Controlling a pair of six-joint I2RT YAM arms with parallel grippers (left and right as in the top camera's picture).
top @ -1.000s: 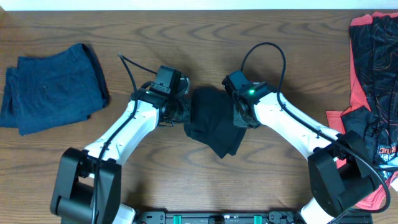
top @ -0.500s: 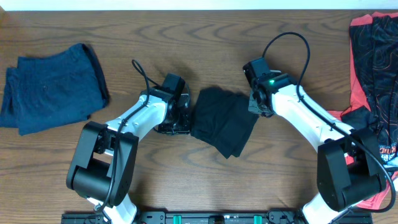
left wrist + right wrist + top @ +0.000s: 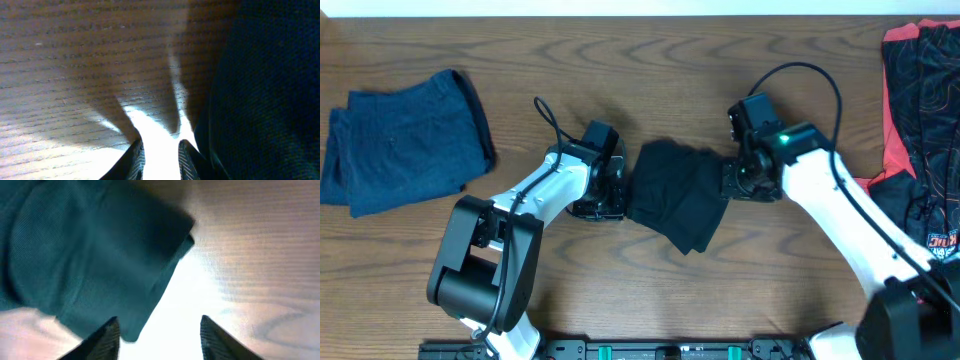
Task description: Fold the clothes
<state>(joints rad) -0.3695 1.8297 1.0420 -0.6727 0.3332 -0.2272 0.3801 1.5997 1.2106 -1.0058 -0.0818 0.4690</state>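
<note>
A black garment (image 3: 675, 200) lies folded in the middle of the table. In the left wrist view it shows as dark cloth (image 3: 265, 85) filling the right side. In the right wrist view it looks teal (image 3: 85, 255) and fills the upper left. My left gripper (image 3: 620, 192) sits low at the garment's left edge, its fingers (image 3: 137, 160) narrowly apart with only bright table between them. My right gripper (image 3: 730, 185) stands at the garment's right edge, partly open, holding nothing; a corner of cloth lies just beside its left finger (image 3: 107, 337).
A folded blue garment (image 3: 405, 145) lies at the far left of the wooden table (image 3: 650, 290). A red and black garment (image 3: 920, 110) is spread along the right edge. Cables loop above both wrists.
My right gripper has opened, let go of the black garment and lifted. The garment still lies folded. The left gripper narrowed earlier and has moved down to the table.
</note>
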